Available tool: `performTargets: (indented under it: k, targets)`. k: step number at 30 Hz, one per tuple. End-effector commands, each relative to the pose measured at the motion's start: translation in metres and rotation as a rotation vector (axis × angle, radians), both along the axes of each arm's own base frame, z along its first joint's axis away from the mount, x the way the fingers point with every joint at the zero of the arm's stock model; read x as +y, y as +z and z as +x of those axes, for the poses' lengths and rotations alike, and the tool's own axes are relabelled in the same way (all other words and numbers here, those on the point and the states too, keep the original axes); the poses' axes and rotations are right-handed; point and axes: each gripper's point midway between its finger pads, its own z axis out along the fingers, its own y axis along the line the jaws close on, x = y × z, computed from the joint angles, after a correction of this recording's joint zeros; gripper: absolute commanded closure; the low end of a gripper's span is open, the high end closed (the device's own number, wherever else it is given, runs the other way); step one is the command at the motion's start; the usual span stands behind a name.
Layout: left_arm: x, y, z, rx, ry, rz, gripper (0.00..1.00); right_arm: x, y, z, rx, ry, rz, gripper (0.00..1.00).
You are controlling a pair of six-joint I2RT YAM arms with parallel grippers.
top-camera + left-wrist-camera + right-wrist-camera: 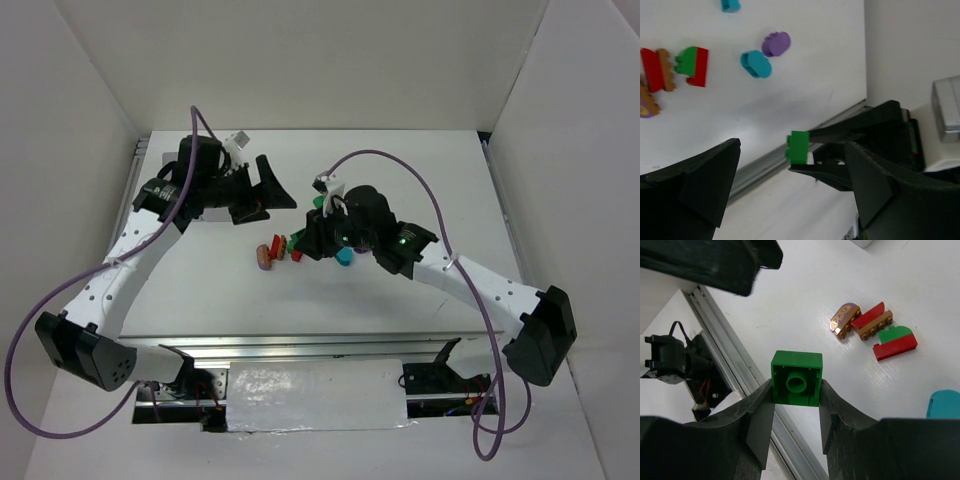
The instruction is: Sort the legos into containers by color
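My right gripper (pixel 796 390) is shut on a green square lego (pixel 796 378), held above the table with its hollow underside toward the camera; it also shows in the left wrist view (pixel 800 147). My left gripper (pixel 792 167) is open and empty, its jaws spread wide with that held lego still beyond their tips. On the table lie a purple-gold lego (pixel 844 320), a red curved one (pixel 867 316), a brown one (pixel 877 325), a green-and-red one (pixel 895 341), a teal oval (pixel 756 64) and a purple oval (pixel 776 44). The white divided tray is not clearly in view.
In the top view the left gripper (pixel 272 207) and the right gripper (pixel 303 243) are close together over the table's middle, above the lego cluster (pixel 266 256). A metal rail (pixel 740 375) runs along the table's near edge. White walls enclose the table.
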Motion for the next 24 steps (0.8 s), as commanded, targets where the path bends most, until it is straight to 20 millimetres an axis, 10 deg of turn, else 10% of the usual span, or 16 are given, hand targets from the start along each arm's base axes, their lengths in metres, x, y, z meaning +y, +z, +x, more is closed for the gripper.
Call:
performTargets:
  k: [1,17,24]
  targets:
    - [-0.028,0.029,-0.012,0.031,-0.050,-0.120,0.02,-0.003,0.038,-0.002,-0.119,-0.001,0.096,0.98]
    - [-0.071,0.008,-0.032,0.092,-0.139,-0.066,0.29,-0.031,0.063,0.008,-0.240,-0.142,0.136,0.98]
    - [-0.086,0.018,-0.036,0.071,-0.224,-0.136,0.85,-0.032,0.066,0.005,-0.255,-0.134,0.147,0.98]
